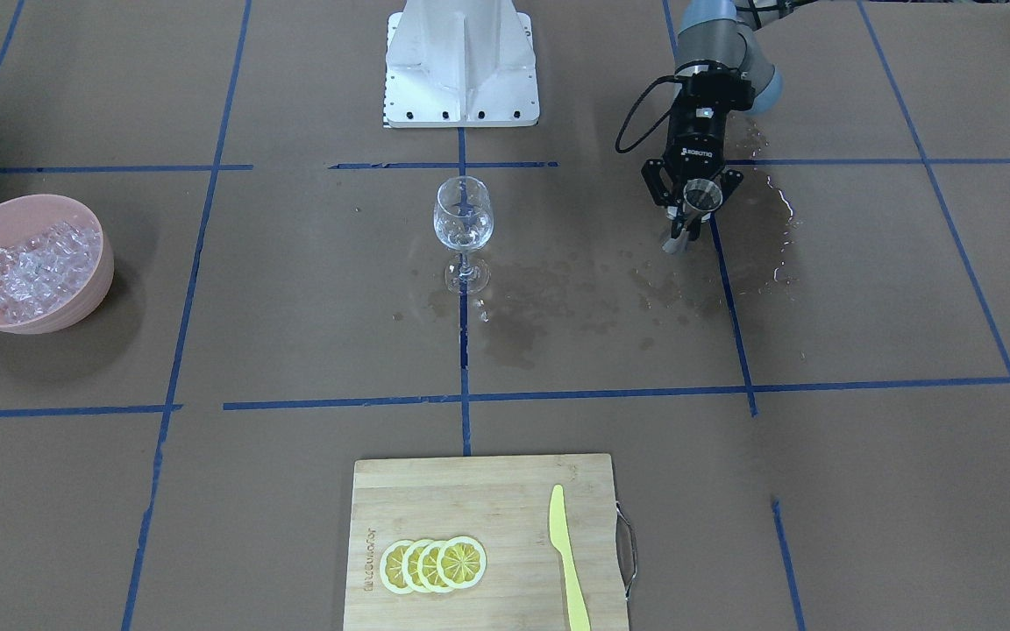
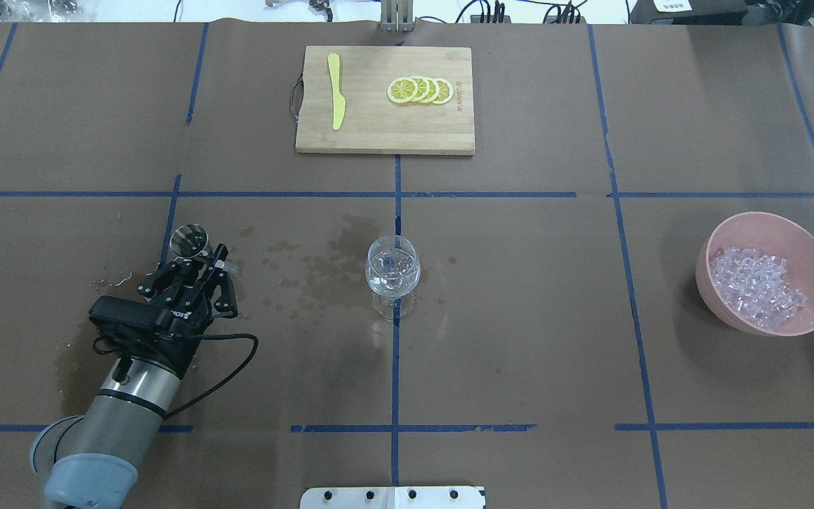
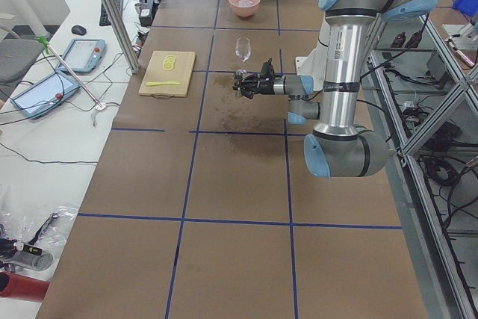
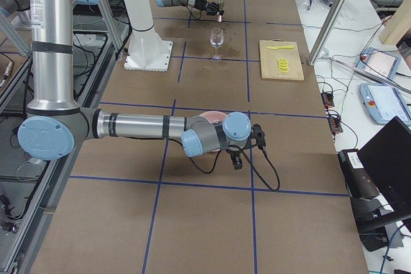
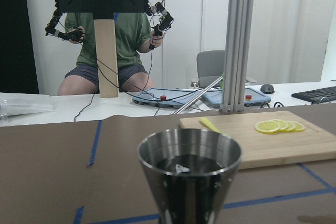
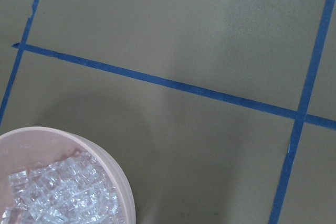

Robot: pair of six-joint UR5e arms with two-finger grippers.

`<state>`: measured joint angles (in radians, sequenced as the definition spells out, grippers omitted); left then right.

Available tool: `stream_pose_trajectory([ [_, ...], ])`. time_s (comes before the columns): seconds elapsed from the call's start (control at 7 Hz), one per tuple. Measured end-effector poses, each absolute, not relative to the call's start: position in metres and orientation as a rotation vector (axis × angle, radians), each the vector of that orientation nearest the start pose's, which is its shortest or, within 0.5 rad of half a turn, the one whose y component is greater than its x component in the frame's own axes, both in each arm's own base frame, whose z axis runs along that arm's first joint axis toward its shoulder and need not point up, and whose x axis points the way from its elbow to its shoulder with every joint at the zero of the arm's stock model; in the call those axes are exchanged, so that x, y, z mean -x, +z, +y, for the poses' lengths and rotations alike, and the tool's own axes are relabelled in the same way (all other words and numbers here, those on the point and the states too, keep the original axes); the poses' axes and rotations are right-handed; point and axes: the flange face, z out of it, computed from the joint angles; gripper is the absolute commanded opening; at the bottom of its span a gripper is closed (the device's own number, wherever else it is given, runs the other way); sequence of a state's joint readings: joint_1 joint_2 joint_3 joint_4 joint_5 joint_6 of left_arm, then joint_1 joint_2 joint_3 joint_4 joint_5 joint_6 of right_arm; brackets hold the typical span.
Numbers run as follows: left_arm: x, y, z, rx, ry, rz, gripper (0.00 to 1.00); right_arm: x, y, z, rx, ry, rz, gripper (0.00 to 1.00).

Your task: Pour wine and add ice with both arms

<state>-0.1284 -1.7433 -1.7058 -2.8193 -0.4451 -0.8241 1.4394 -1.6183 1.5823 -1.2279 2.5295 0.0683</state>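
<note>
A clear wine glass (image 1: 463, 219) (image 2: 393, 272) stands upright at the table's middle, and a little clear wine glints in its bowl. My left gripper (image 1: 696, 210) (image 2: 202, 260) is shut on a steel jigger (image 1: 700, 197) (image 2: 191, 240) (image 5: 189, 174), held upright low over the wet paper, well apart from the glass. The ice (image 1: 36, 267) (image 2: 757, 286) (image 6: 52, 195) fills a pink bowl (image 1: 88, 294) (image 2: 714, 279). My right arm (image 4: 141, 126) reaches over that bowl. Its gripper is open.
A wooden cutting board (image 1: 470, 491) (image 2: 379, 134) carries lemon slices (image 1: 432, 563) and a yellow knife (image 1: 568, 561). Dark wet stains (image 1: 558, 298) spread between glass and jigger. The white pedestal (image 1: 461, 61) stands behind the glass. A seated person (image 5: 107, 35) faces the table's far edge.
</note>
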Motion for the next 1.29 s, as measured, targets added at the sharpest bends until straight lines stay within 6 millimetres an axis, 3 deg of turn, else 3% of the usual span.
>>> stream_pose_trajectory([
  [0.29,-0.478,0.306,-0.288,-1.374,-0.370,0.867,0.00,0.013,0.626,-0.487,-0.186,-0.206,-0.975,1.00],
  [0.43,-0.483,0.290,-0.287,-1.398,-0.339,0.850,0.00,0.013,0.626,-0.487,-0.185,-0.205,-0.975,1.00],
  [1.0,-0.499,0.251,-0.279,-1.456,-0.236,0.800,0.00,0.014,0.629,-0.487,-0.177,-0.205,-0.976,1.00],
  [1.29,-0.510,0.244,-0.279,-1.456,-0.175,0.749,0.00,0.015,0.630,-0.487,-0.175,-0.205,-0.976,1.00],
])
